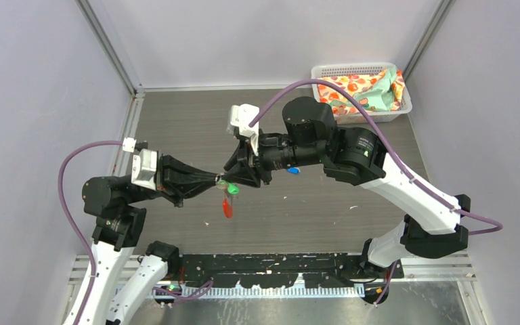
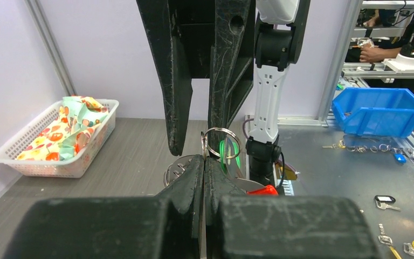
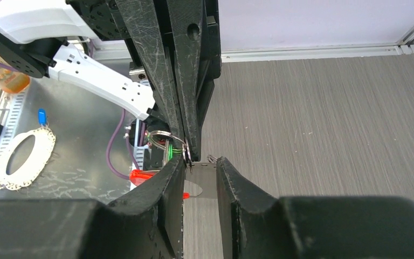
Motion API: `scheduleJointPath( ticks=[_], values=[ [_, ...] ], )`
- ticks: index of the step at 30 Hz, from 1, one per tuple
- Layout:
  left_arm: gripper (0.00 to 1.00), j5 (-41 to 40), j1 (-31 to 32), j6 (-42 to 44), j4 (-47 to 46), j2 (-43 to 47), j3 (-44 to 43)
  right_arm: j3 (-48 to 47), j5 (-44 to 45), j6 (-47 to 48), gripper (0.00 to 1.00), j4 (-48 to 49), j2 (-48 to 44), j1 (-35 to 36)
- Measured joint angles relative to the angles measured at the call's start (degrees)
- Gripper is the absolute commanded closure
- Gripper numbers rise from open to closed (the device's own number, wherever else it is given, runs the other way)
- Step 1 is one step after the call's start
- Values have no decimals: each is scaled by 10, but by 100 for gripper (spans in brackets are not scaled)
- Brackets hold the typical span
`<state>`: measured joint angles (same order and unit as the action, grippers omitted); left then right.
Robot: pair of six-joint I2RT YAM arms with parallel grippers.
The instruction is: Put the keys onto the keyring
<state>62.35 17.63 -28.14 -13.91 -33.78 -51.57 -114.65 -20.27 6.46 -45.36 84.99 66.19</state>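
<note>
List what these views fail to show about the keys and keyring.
- Top view: whether the green key is threaded on the keyring; too small.
- Left wrist view: where the left pincer grips; its own fingers cover it.
- Top view: the blade of the blue key; too small.

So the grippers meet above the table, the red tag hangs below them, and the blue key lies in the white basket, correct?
Not in the basket: the top external view shows the blue key lying on the table, by the right arm. The rest is right.
</note>
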Motion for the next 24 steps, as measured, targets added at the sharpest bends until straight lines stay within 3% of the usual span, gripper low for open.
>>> scheduleJointPath(
  ticks=[4, 12, 21, 24],
  values=[
    [100, 8, 0, -2, 0, 0, 0, 0, 2, 16, 69, -2, 0, 8],
    [100, 27, 1, -15, 0, -7, 0, 0, -3, 60, 98, -17, -4, 20],
    [100, 39, 7, -19, 0, -9, 0, 9, -22, 87, 99, -23, -12, 24],
    [100, 40, 7, -19, 0, -9, 0, 9, -26, 87, 78, -23, -12, 26]
  ],
)
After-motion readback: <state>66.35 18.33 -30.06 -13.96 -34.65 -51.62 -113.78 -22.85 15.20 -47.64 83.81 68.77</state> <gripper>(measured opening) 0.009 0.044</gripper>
